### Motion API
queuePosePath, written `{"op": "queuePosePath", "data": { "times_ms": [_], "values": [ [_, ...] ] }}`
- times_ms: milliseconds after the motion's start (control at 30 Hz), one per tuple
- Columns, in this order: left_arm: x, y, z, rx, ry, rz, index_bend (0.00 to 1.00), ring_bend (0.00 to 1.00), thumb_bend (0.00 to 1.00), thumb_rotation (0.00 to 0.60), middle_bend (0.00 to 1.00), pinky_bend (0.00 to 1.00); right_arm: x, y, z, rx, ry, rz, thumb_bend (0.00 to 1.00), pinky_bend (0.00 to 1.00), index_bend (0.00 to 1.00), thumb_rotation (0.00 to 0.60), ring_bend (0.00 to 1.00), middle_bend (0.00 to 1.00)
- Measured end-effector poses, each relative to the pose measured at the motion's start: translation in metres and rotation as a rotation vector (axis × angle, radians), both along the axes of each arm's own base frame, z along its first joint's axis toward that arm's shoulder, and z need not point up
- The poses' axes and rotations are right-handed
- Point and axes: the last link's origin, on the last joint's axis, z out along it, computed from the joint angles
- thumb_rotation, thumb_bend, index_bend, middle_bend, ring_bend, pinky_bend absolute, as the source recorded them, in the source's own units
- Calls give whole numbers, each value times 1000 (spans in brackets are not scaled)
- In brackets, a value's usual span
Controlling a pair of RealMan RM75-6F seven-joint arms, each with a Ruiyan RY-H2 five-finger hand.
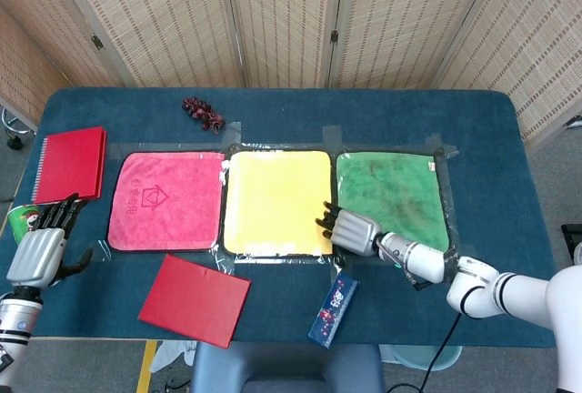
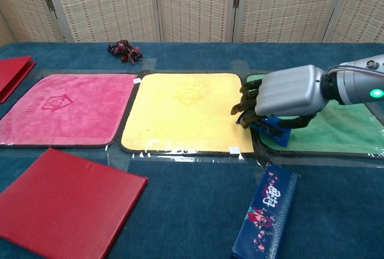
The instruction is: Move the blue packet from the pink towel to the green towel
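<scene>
The blue packet (image 2: 273, 131) lies across the seam between the yellow towel (image 2: 180, 115) and the green towel (image 2: 339, 128), partly on the green towel's left edge. My right hand (image 2: 282, 94) is low over it, fingers curled down onto its left end; whether it grips is not visible. In the head view the right hand (image 1: 349, 228) hides the packet at the green towel's (image 1: 396, 195) front left corner. The pink towel (image 1: 165, 200) is bare. My left hand (image 1: 41, 249) holds nothing, fingers apart, at the table's left edge.
A long dark blue patterned box (image 2: 267, 211) lies just in front of the towels, below my right hand. A red folder (image 2: 60, 202) sits front left, a red notebook (image 1: 71, 163) far left, and a dark red bunch (image 1: 203, 113) behind the pink towel.
</scene>
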Motion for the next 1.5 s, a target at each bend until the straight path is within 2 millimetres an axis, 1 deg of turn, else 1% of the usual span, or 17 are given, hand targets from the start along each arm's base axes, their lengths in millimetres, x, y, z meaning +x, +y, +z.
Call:
{"op": "queuePosePath", "data": {
  "times_ms": [100,200,833,967,1033,1100,1200,1333,1500],
  "values": [
    [-2,-1,0,1,1,2,0,0,435,600,0,10,-9,-1,1,-6,37,-5,586,0,184,600,68,77],
    [-4,-1,1,6,-4,8,0,0,435,600,0,10,-17,-2,8,-20,49,-17,585,0,184,600,70,84],
    [-3,3,-4,-7,-10,0,0,0,435,600,0,10,-78,1,79,-179,71,-159,585,0,184,600,61,101],
    [-3,4,-4,-7,-10,-1,0,0,435,600,0,10,-88,0,97,-220,85,-181,585,0,184,600,64,101],
    [-2,5,-5,-8,-11,-2,0,0,434,600,0,10,-88,0,102,-238,68,-188,585,0,184,600,68,101],
    [-2,5,-5,-9,-11,-2,0,0,434,600,0,10,-85,-1,104,-247,38,-190,585,0,184,600,66,101],
    [-2,4,-5,-8,-11,0,0,0,434,600,0,10,-75,0,103,-243,-25,-183,585,0,184,600,57,101],
    [-1,4,-5,-7,-10,0,0,0,434,600,0,10,-56,4,86,-192,-82,-151,585,0,184,600,84,99],
    [0,4,-4,-5,-9,0,0,0,434,600,0,11,-43,6,59,-132,-92,-132,586,0,184,600,78,76]
  ]
}}
